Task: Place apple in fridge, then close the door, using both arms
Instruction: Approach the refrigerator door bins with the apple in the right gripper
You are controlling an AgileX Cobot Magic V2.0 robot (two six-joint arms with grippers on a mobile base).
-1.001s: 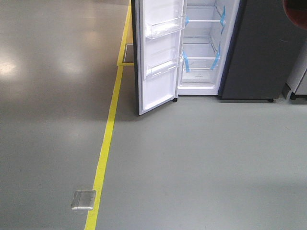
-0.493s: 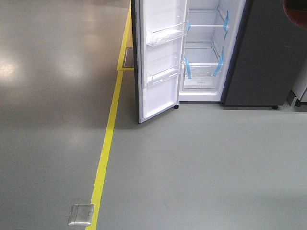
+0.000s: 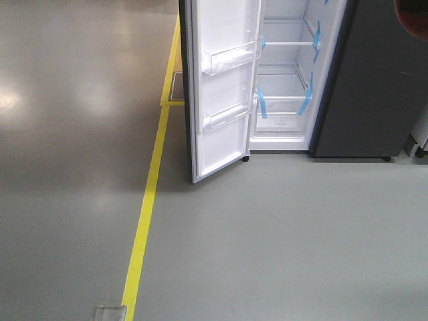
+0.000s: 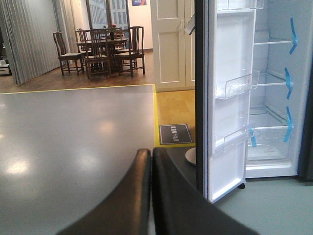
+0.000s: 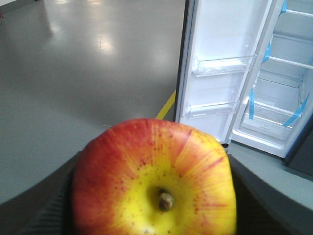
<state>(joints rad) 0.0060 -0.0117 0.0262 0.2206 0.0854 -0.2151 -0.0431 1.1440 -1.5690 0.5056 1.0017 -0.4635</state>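
Note:
The red and yellow apple [image 5: 154,178] fills the bottom of the right wrist view, stem toward the camera, held between my right gripper's [image 5: 154,196] dark fingers. The fridge [image 3: 374,80] stands ahead with its white inside and blue-taped shelves [image 3: 284,100] showing; it also shows in the left wrist view [image 4: 274,122] and the right wrist view [image 5: 279,98]. Its door [image 3: 221,87] is swung open to the left, clear bins on the white liner; it also shows in the left wrist view [image 4: 227,98] and the right wrist view [image 5: 215,63]. My left gripper [image 4: 150,156] is shut and empty, left of the door's edge.
A yellow floor line [image 3: 147,200] runs toward the door's left side. A metal floor plate [image 3: 109,311] lies by it at the bottom edge. A dark mat [image 4: 175,133] lies behind the door. A table with chairs [image 4: 100,49] stands far back left.
The fridge and door have grown larger and shifted down in the front view as the base rolls closer. The floor plate has slid to the bottom edge.

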